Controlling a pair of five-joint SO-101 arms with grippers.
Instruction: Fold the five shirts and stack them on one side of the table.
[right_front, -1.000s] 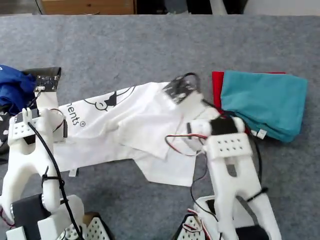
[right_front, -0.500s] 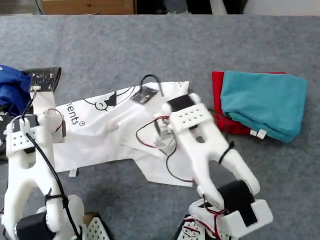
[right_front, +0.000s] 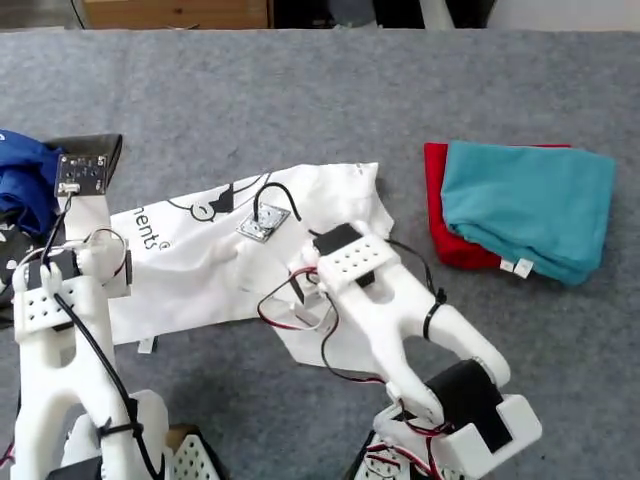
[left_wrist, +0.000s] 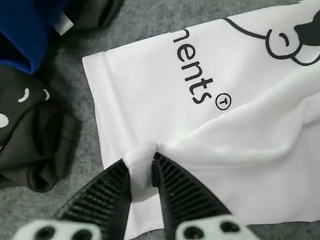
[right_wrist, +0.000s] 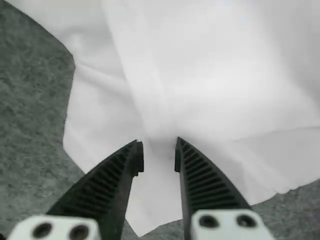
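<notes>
A white shirt with black print lies spread and creased at the table's middle-left. In the left wrist view my left gripper is shut on a small raised fold of the white shirt near its edge, below the printed letters. My left arm stands at that edge in the high view. My right arm stretches over the shirt's middle. My right gripper is open a little, just above flat white cloth. A teal folded shirt lies on a red folded one at the right.
A crumpled blue shirt and a black shirt lie at the left edge, beside my left arm; both also appear as the blue shirt and black shirt. Grey felt table stretches bare behind the shirts.
My right arm has swung left from the white shirt's right edge, near the red and teal stack, to over its middle. The left arm has barely moved.
</notes>
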